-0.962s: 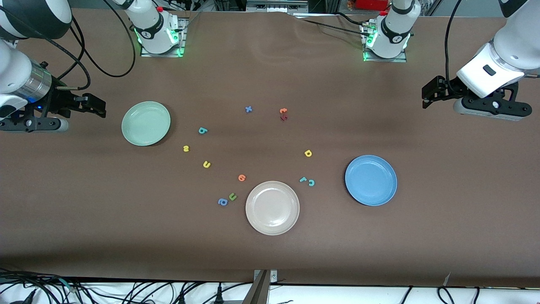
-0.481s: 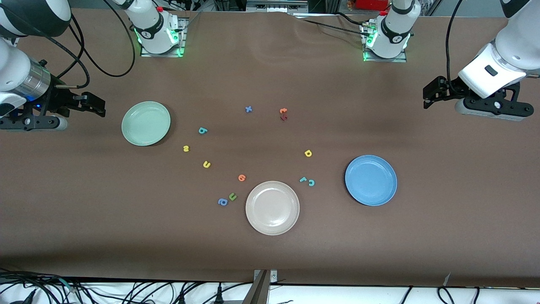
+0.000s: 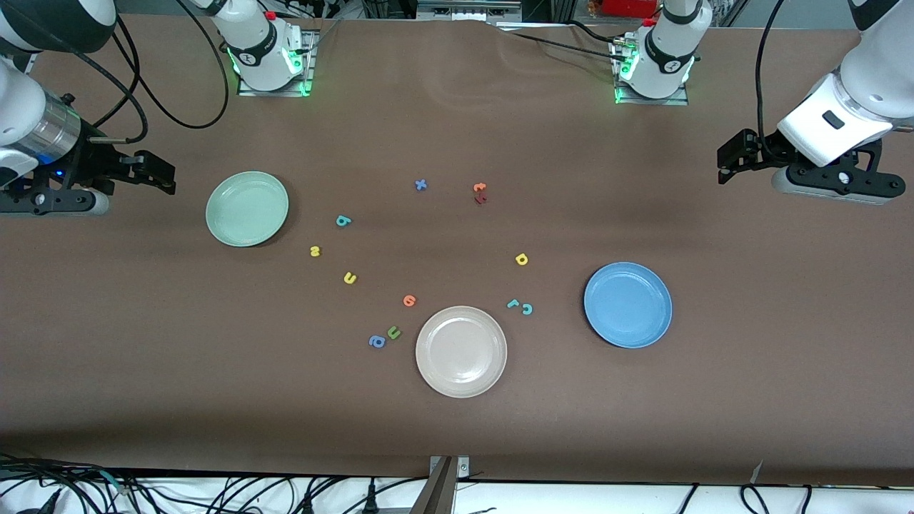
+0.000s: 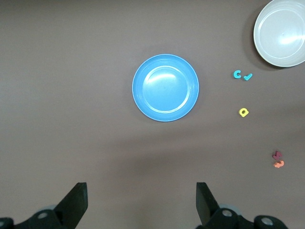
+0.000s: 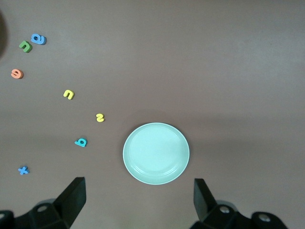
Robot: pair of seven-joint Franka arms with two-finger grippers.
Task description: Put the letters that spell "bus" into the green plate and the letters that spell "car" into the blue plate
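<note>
Judged as at the very start: nothing placed so far, all six letters left to move. Widest of all, the brown counter [image 3: 750, 400], plain and matte, with two arm bases [image 3: 268, 61] lit green along its edge away from the front camera and a tangle of black cables [image 3: 214, 492] below its near edge; of the room, hardly anything more to see. Next in size, the left tool [image 3: 722, 163], hanging over bare counter at the left arm's end, fingers wide apart and holding nothing; likewise the right tool [image 3: 166, 175], over bare counter at the right arm's end, just beside the green plate [image 3: 246, 208], also spread wide and empty. Then the plates, all three empty: the green plate, the blue plate [image 3: 628, 305] toward the left arm's end, and a beige plate [image 3: 461, 351] between them, nearest to the front camera. Smallest, the letters, flat on the counter: near the green plate, teal b [image 3: 343, 220], yellow s [image 3: 315, 250] and yellow u [image 3: 349, 278]; between the beige and blue plates, teal c [image 3: 527, 309] touching or almost touching teal r [image 3: 513, 303], with yellow a [image 3: 521, 259] a little farther from the camera. To be left alone: green u [image 3: 393, 332], blue a [image 3: 376, 341], blue x [image 3: 420, 185].
</note>
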